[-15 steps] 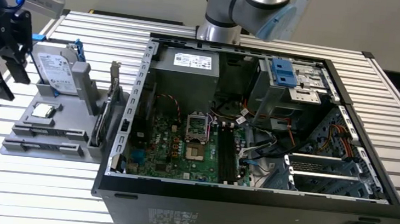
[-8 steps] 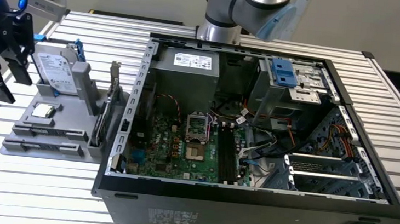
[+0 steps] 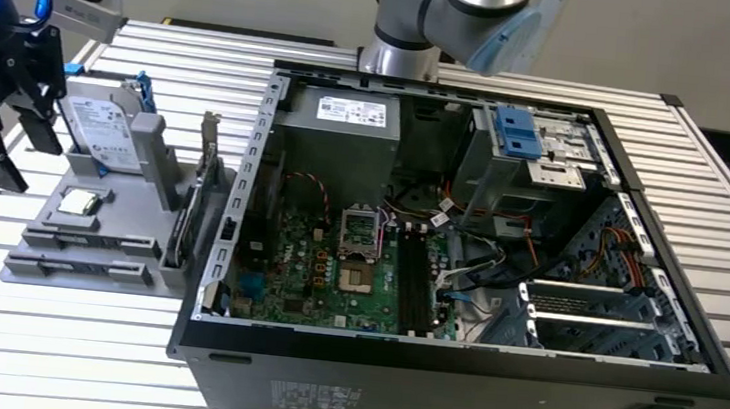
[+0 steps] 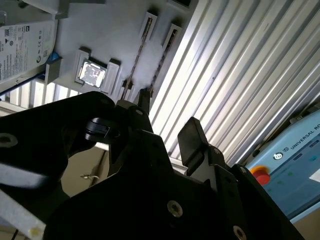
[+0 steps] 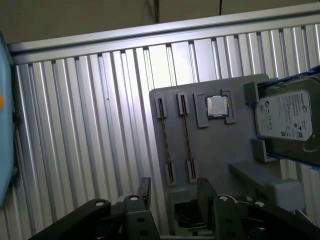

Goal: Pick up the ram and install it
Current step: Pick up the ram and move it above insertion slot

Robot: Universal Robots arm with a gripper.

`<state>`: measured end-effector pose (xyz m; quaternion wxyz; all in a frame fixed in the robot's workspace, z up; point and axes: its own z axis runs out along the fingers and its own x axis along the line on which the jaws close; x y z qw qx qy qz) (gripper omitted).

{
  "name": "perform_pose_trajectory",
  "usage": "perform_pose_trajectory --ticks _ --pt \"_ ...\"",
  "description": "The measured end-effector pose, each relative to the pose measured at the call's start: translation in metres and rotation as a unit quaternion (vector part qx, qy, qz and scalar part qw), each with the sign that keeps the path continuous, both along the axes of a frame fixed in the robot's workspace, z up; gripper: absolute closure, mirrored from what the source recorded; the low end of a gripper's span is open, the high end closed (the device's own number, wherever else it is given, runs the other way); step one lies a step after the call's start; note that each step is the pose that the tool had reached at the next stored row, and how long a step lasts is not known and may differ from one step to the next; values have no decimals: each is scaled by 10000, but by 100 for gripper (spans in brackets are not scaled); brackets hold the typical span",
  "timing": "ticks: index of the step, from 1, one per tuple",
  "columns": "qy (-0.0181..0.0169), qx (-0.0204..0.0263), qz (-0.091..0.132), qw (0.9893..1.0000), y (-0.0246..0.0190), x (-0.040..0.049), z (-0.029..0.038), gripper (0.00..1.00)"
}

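So I'm hanging over the flat grey plastic tray [image 5: 220, 150] on the ribbed aluminium worktop [image 5: 90, 125], jaws spread wide and gripping nothing. The ram [image 5: 186, 135], a long thin dark circuit-board stick, is standing on edge in the tray's end holders, with a twin stick [image 5: 165, 142] just beside it. A small square silver processor chip [image 5: 217, 106] and a silver hard drive with blue brackets [image 5: 285, 120] are crowding its other side. The open black computer case [image 3: 456, 374] is sitting at the tray's side toward the exterior view's right, with tangled cables [image 3: 467, 265] lying beside its green motherboard [image 3: 331, 272].
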<state>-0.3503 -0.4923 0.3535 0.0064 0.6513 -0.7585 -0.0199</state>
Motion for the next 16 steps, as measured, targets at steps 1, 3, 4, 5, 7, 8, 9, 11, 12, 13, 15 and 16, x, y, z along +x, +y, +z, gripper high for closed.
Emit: perform_pose_trajectory --ticks 1,3,4,5,7,8,9,11,12,13,15,16 --pt "-14 0 8 10000 0 0 -10 0" --pt "-37 0 23 10000 1 0 -32 0" --pt "-44 -1 28 10000 2 0 -42 0" --pt "-49 -2 32 10000 2 0 -51 0" --pt "-54 -2 35 10000 2 0 -72 0" --pt "-54 -3 36 10000 2 0 -82 0" --pt "-55 -3 36 10000 2 0 -94 0" --pt "-56 -3 36 10000 2 0 -115 0" --pt "-56 -3 36 10000 2 0 -124 0" --pt "-56 -3 36 10000 2 0 -133 0" --pt "-56 -3 36 10000 2 0 -150 0" --pt "-56 -3 36 10000 2 0 -157 0"
